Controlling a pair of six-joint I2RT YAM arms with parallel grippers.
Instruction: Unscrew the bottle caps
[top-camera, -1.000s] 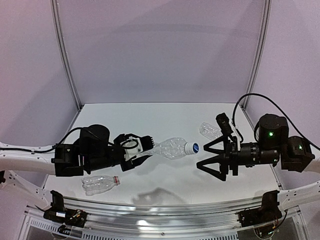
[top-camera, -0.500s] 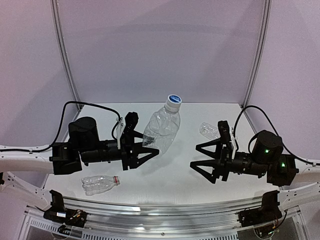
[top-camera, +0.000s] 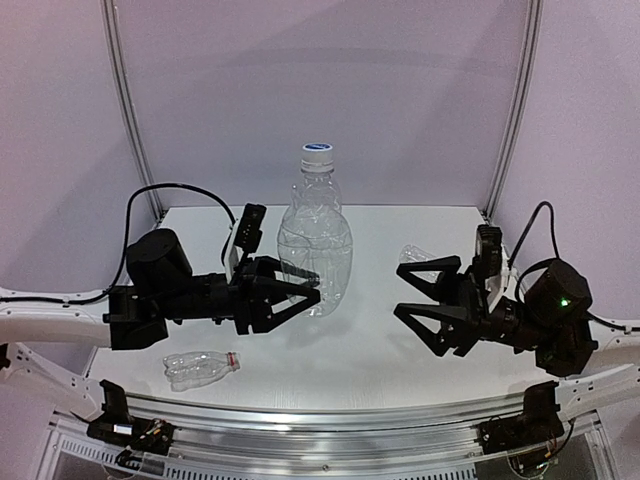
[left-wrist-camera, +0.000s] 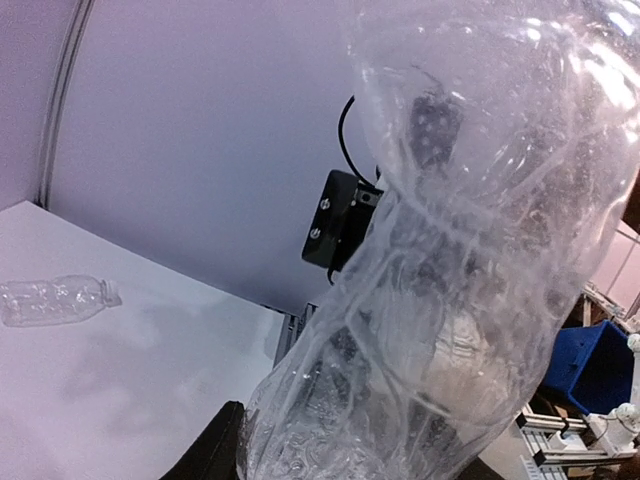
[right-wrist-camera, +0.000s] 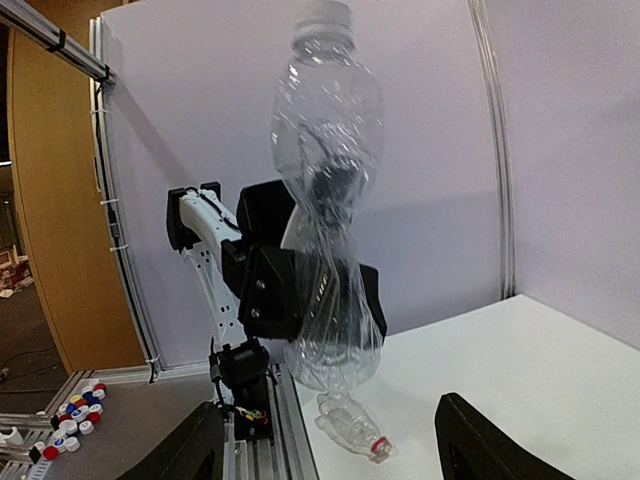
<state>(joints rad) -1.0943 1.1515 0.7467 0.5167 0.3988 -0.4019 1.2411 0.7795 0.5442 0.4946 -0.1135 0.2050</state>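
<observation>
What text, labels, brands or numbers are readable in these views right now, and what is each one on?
No text is readable in any view.
Cap on the held bottle in the left gripper: blue marking on top, too small to read.
Held bottle, near bottle and far bottle: clear plastic, no labels seen.
Loose caps beyond the table, right wrist view: too small to read.

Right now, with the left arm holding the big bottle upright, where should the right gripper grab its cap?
Take the cap by its round side wall, coming down from above. The bottle stands upright, the left gripper clamped low on its body, so the cap sits free on top; a top approach probably lines the open right gripper with the twist axis.
</observation>
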